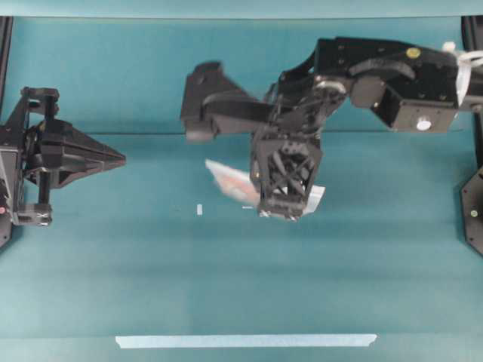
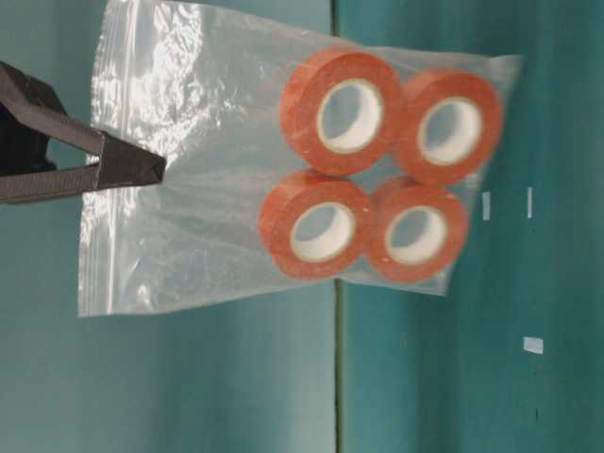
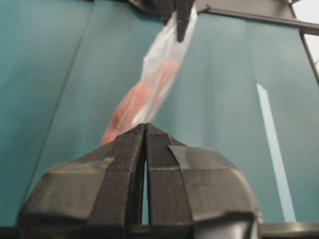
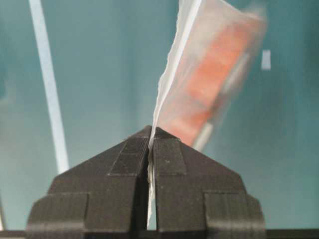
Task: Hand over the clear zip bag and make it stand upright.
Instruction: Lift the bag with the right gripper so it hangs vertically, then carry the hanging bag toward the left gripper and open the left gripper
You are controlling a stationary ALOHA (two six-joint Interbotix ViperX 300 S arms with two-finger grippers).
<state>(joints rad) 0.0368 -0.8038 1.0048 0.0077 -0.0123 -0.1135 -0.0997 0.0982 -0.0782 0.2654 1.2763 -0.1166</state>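
Observation:
The clear zip bag (image 2: 217, 189) hangs off the table with several orange, white-cored tape rolls (image 2: 340, 113) bunched at its far end. My right gripper (image 4: 151, 130) is shut on the bag's thin plastic near the zip end; the pinching tips (image 2: 156, 168) show in the table-level view. From overhead the right arm's wrist covers most of the bag (image 1: 226, 181) over the middle of the table. My left gripper (image 1: 121, 158) stays at the left, shut and empty, its tips (image 3: 145, 127) pointing at the bag (image 3: 149, 89), well apart from it.
A pale tape strip (image 1: 245, 341) lies along the table's front edge, also seen from the wrists as a strip (image 3: 271, 149). A small white mark (image 1: 199, 210) sits on the teal table (image 1: 113, 271) left of the bag.

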